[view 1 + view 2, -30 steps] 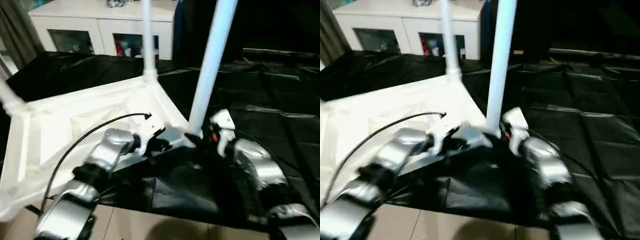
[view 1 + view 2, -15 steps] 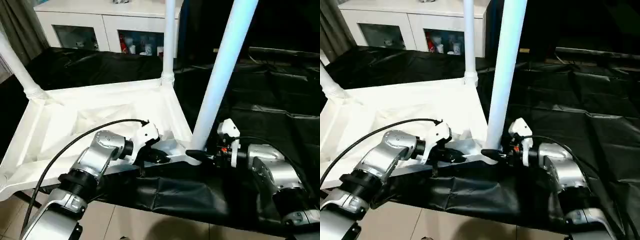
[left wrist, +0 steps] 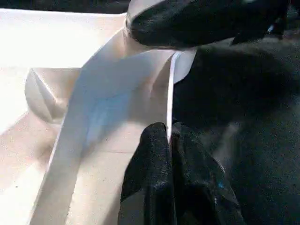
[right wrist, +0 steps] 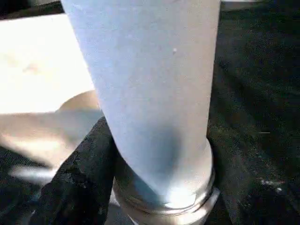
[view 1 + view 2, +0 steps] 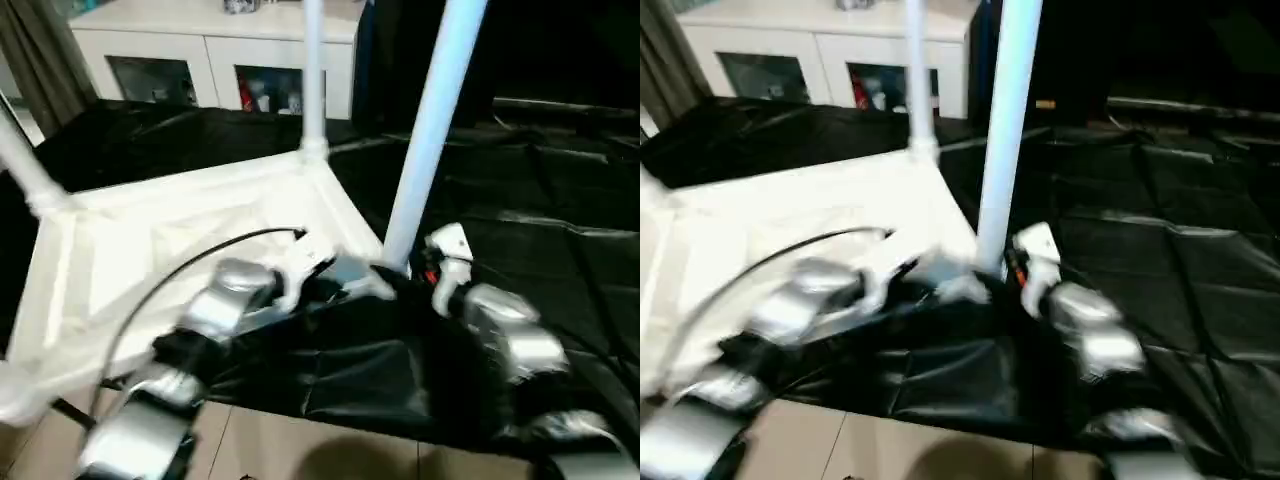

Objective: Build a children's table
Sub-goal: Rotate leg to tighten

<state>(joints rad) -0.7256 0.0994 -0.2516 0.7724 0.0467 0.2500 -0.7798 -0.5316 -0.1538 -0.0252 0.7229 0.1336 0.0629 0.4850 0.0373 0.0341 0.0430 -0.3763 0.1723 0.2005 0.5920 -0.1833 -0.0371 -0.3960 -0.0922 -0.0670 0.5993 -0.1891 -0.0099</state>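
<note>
The children's table lies upside down, its white ribbed top point(image 5: 180, 240) on a black sheet. Three tube legs stand upright in corner sockets: a near one point(image 5: 430, 140), a far one point(image 5: 312, 80) and one at the left point(image 5: 25, 165). My left gripper point(image 5: 335, 285) is at the top's near edge beside the near leg. In the left wrist view this gripper point(image 3: 169, 140) is shut on the thin white rim point(image 3: 171, 93). My right gripper point(image 5: 400, 278) is at the foot of the near leg. In the right wrist view its fingers point(image 4: 79, 183) clasp that leg point(image 4: 150, 93) just above the socket collar.
A white cabinet point(image 5: 200, 50) with glass doors stands behind the table. The black sheet point(image 5: 540, 200) spreads to the right and front in creases. Light floor tiles point(image 5: 300, 450) show along the near edge. A dark curtain point(image 5: 40, 50) hangs at the far left.
The whole picture has swung and blurred, so the camera has moved. Both grippers stay where they were, the left on the rim and the right around the near leg.
</note>
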